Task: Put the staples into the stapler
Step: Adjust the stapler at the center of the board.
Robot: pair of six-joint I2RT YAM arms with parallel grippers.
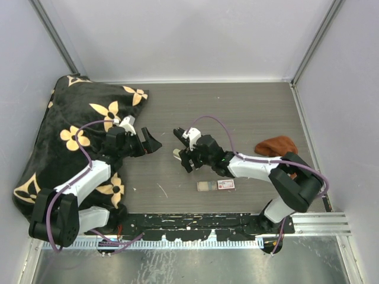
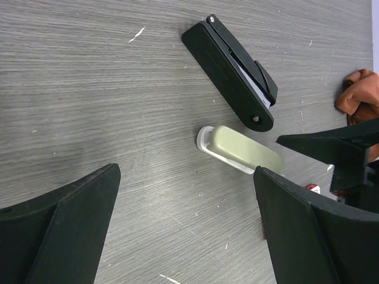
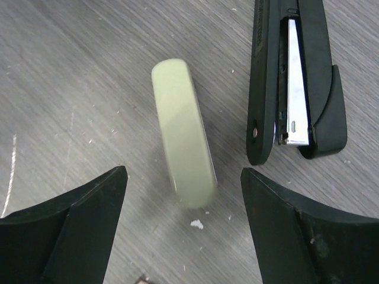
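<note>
The black stapler (image 3: 296, 77) lies on the table on its side, its top swung slightly open so the silver magazine shows; it is also in the left wrist view (image 2: 231, 74). The staples (image 1: 205, 186), a small grey strip, lie beside their red-and-white box (image 1: 225, 184) near the front of the table, away from both grippers. My right gripper (image 3: 183, 174) is open just above the near end of a cream-green oblong (image 3: 182, 157), left of the stapler. My left gripper (image 2: 186, 177) is open over bare table, with the oblong (image 2: 243, 149) just beyond its right finger.
A black cushion with orange flowers (image 1: 71, 136) fills the table's left side, under the left arm. An orange-brown cloth (image 1: 276, 145) lies at the right. Grey walls close in the table (image 1: 249, 112) at the back and sides.
</note>
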